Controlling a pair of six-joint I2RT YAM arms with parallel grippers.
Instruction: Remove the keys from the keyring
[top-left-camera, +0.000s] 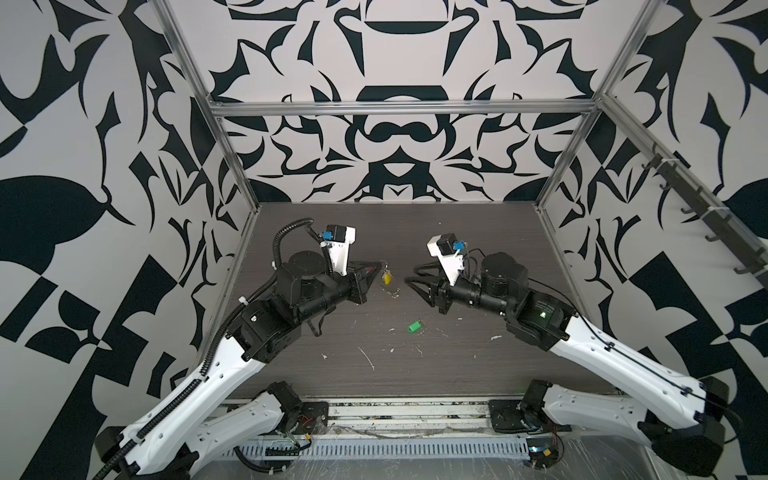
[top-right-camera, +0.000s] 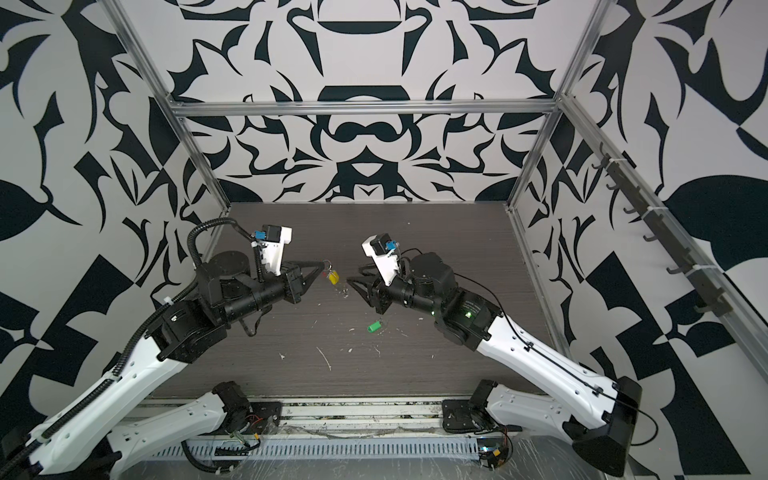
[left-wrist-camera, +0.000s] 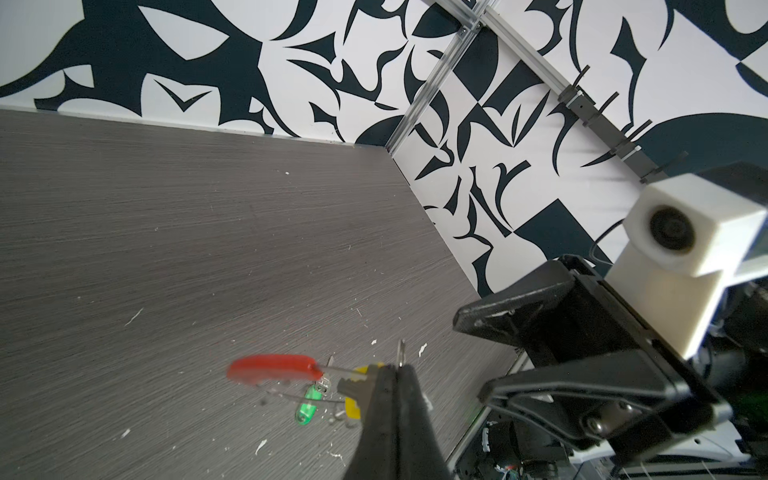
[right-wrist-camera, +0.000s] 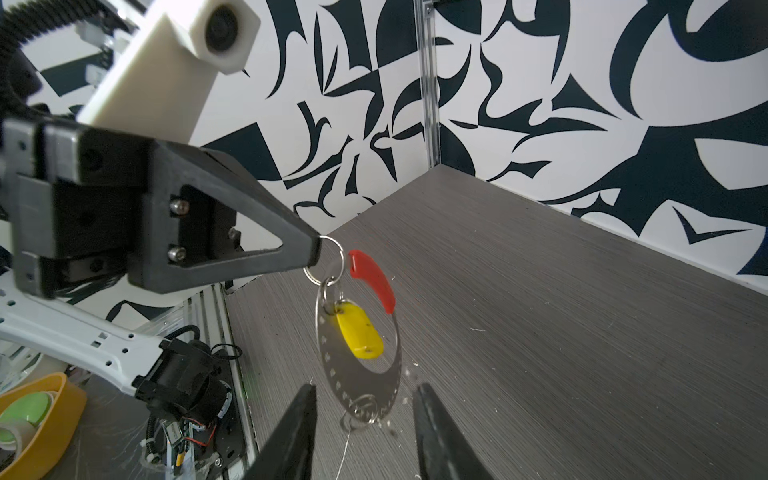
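My left gripper (top-left-camera: 380, 262) (right-wrist-camera: 318, 251) is shut on a small silver ring (right-wrist-camera: 328, 259), held above the table. From that ring hangs the keyring (right-wrist-camera: 357, 386), a large thin loop with a red sleeve (right-wrist-camera: 372, 278) (left-wrist-camera: 272, 368). The yellow key (top-left-camera: 387, 277) (top-right-camera: 333, 278) (right-wrist-camera: 359, 332) dangles on the loop. The green key (top-left-camera: 413, 327) (top-right-camera: 374, 327) (left-wrist-camera: 306, 405) lies loose on the table nearer the front. My right gripper (top-left-camera: 409, 282) (right-wrist-camera: 365, 386) is open with nothing held, a short way right of the hanging loop and pointing at it.
Bare small silver rings (top-left-camera: 395, 293) hang at the bottom of the loop, and white scraps (top-left-camera: 365, 357) lie on the dark wooden table (top-left-camera: 457, 249). Patterned walls and metal frame posts (top-left-camera: 232, 166) close in the back and sides. A yellow tub with tape rolls (right-wrist-camera: 37, 415) sits off the table.
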